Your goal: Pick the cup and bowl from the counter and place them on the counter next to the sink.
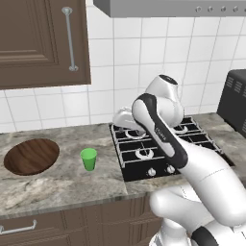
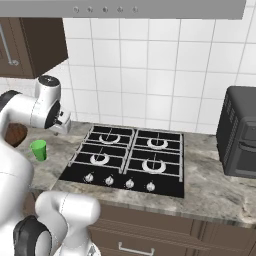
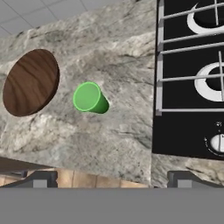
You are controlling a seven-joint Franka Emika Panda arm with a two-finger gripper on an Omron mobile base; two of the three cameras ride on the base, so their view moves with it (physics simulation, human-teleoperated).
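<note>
The tool hung wide open and empty above the desk, its camera aimed down, probably for a grasp, at the green cup standing at three o'clock of the wooden bowl.

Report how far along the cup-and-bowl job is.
Done: nothing moved yet. The cup and bowl both stand on the counter left of the stovetop. In hand: nothing; the gripper hangs above with jaws open. Left: pick up both and set them by the sink.
</note>
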